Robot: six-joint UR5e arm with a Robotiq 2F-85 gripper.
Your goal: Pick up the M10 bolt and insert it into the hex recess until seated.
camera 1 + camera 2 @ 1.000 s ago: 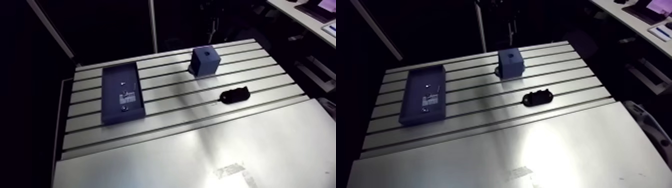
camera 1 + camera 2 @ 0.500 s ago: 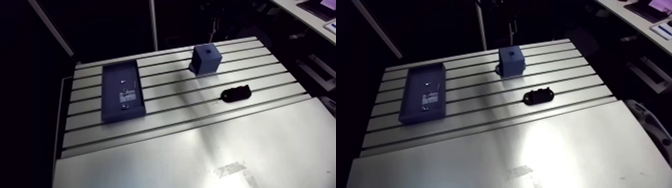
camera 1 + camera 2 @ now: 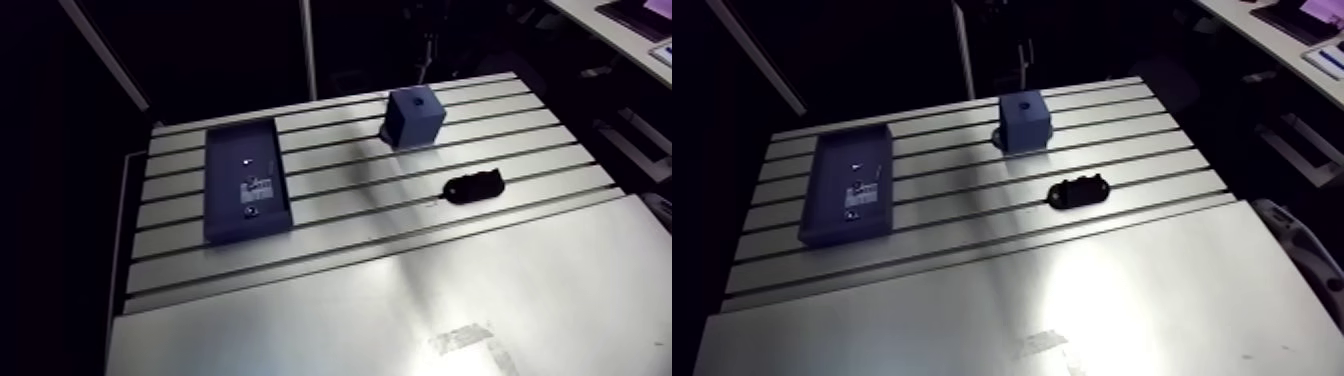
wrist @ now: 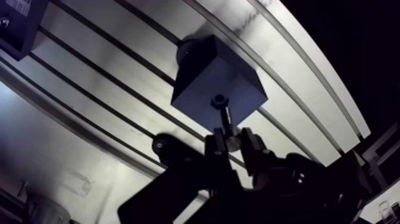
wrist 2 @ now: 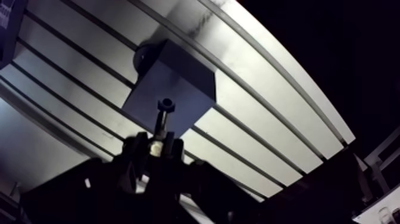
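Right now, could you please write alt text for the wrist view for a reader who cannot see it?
The end effector grips an M10 bolt between its two fingers, the bolt's far end over the top face of a dark blue block on the slotted aluminium table.

Dark blue shallow tray (image 4: 13, 27) cut off by the wrist view's edge, pale specks (image 3: 256, 185) inside it too small to identify, lower shank of the slim dark bolt (image 4: 224, 116) hidden inside the hand (image 4: 231, 142)

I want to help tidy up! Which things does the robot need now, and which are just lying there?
Needed: bolt, gripper shut on it, blue block.
Lying about: dark blue tray, small black part.
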